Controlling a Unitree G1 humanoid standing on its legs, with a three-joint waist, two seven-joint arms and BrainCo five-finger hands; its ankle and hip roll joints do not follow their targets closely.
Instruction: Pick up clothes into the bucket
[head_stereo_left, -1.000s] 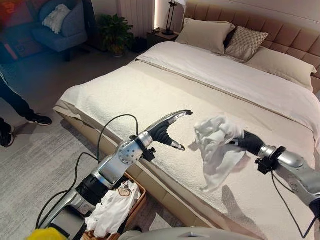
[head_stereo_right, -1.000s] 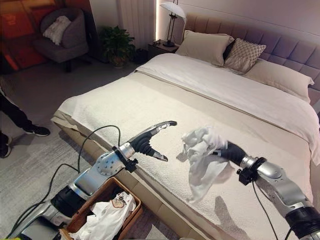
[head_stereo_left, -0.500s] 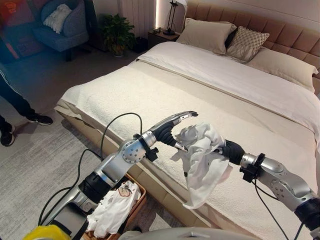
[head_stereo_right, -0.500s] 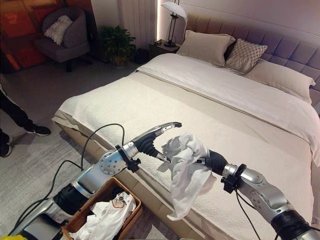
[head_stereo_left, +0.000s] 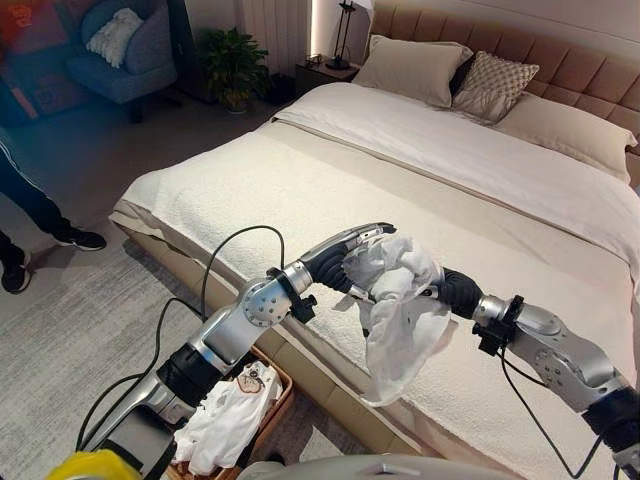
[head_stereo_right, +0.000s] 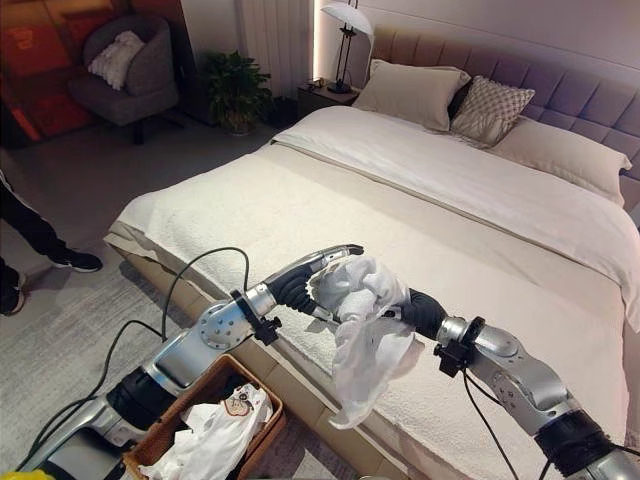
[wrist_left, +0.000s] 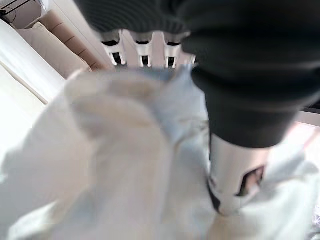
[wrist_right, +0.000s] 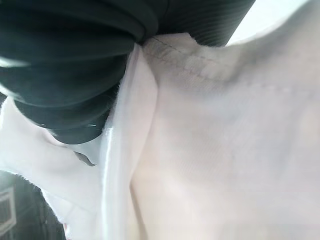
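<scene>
Since a second ago the right hand (head_stereo_left: 452, 291) has carried the white garment (head_stereo_left: 395, 300) over toward the left hand (head_stereo_left: 335, 265), and now the two are meeting above the near edge of the bed (head_stereo_left: 300, 190), with the cloth bunching between them.

Left eye view: the left arm is reaching up and forward from the lower left, its fingers stretching straight over the top of the cloth bundle and the thumb lying under it. The right arm is coming in from the lower right, wrist level, with its dark cover butting into the cloth; the fingers are buried in the fabric, so I can't tell how they're set. A long tail of the garment is hanging down past the bed's edge. Down by the bed's near side, the basket (head_stereo_left: 277, 390) is already holding a white piece of clothing (head_stereo_left: 225, 420). A person's legs (head_stereo_left: 30, 215) are showing at the left edge, on the floor.

Right eye view: same scene, but the basket's wall shows more fully, and a lamp (head_stereo_right: 345, 25) is standing by the headboard.

Left wrist view: straight fingers are lying across the top of the cloth, thumb pointing down beside it, not clearly gripping.

Right wrist view: dark cover pressing against white fabric with a stitched hem.
</scene>
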